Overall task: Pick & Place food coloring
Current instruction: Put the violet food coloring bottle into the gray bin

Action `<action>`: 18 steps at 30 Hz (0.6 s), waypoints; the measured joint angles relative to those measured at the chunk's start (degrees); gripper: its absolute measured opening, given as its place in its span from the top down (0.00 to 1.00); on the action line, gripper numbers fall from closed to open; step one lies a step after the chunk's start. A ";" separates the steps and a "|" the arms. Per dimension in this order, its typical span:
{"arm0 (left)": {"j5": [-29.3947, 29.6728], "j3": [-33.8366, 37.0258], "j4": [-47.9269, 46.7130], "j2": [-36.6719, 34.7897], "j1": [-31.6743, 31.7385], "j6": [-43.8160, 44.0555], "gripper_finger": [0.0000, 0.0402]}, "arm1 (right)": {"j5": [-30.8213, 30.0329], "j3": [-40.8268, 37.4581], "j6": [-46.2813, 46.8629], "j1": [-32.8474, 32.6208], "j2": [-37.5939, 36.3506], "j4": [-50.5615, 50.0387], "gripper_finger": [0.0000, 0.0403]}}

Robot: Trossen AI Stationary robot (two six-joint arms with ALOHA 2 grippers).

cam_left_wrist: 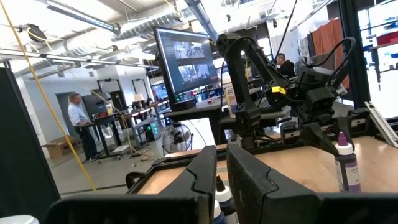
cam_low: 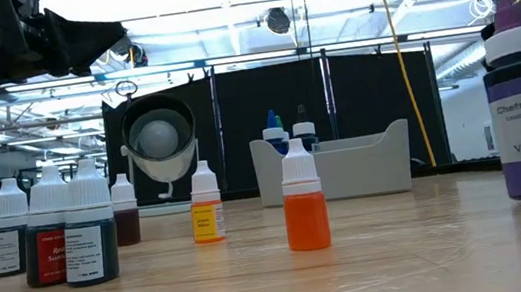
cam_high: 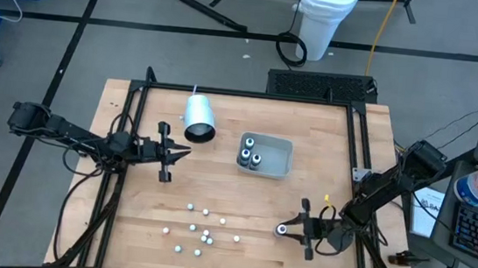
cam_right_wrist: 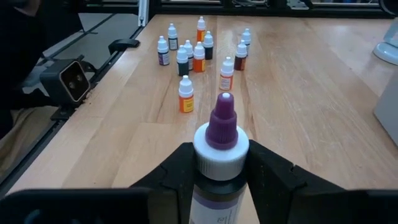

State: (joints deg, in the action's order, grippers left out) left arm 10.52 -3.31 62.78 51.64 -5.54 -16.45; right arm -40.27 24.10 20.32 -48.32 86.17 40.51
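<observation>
Food coloring bottle, violet-tipped with white collar, between right pincer fingers.

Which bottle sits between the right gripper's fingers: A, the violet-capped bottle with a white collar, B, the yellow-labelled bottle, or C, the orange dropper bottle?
A: in the right wrist view the right gripper brackets the violet-capped bottle at its white collar.

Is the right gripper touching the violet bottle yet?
Touching. In the right wrist view, the right gripper has both dark fingers pressed against the white collar of the violet bottle, with no gap on either side.
</observation>
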 joint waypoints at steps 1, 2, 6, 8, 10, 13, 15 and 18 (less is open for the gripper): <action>0.00 0.00 0.00 0.00 0.00 0.00 0.88 | -0.04 0.00 0.00 0.13 0.00 0.04 0.71; 0.00 0.00 0.00 -0.02 0.00 0.00 0.88 | -0.04 0.00 -0.02 0.31 0.00 0.28 0.70; 0.00 0.00 -0.01 -0.01 0.00 0.10 0.88 | -0.06 0.00 -1.47 1.07 0.00 2.67 0.70; 0.00 0.00 -0.07 -0.02 0.00 0.11 0.88 | 0.00 0.00 -3.37 1.49 0.00 4.60 0.71; 0.00 0.00 -0.11 -0.02 0.00 0.11 0.88 | 1.20 0.00 -5.38 2.14 -0.17 6.42 0.71; 0.00 0.00 -0.13 -0.02 -0.02 0.13 0.88 | 5.75 0.00 -7.46 3.96 -0.93 8.86 0.71; 0.00 0.00 -0.13 0.00 -0.02 0.15 0.88 | 7.13 0.00 -8.51 5.43 -1.81 10.04 0.71; 0.00 0.00 -0.17 -0.02 -0.01 0.18 0.88 | 9.83 0.02 -10.88 8.22 -3.75 11.27 0.71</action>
State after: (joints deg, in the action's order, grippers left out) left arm 10.52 -3.31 62.61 51.62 -5.55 -16.27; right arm -30.44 24.12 9.44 -40.09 82.43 51.78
